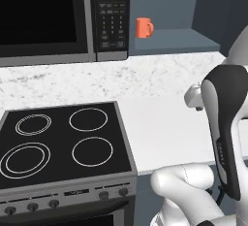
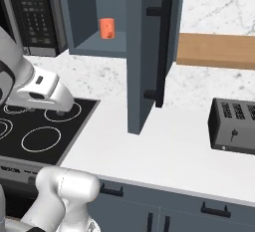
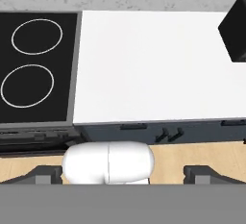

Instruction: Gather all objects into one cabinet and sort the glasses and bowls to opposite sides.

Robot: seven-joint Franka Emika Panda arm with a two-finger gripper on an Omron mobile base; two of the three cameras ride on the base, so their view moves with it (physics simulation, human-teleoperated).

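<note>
End effector [image 3: 123,175] spread open and empty above the white counter [image 2: 164,141]; orange cup [image 2: 107,28] sits inside the open cabinet [image 2: 142,52] (door ajar), so approach past the door edge, level.

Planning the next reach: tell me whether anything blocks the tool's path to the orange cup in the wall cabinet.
Nothing visible does. The orange cup stands alone on the cabinet's shelf, and the cabinet door is swung open to its right. The open tool hangs over bare white counter below.
</note>
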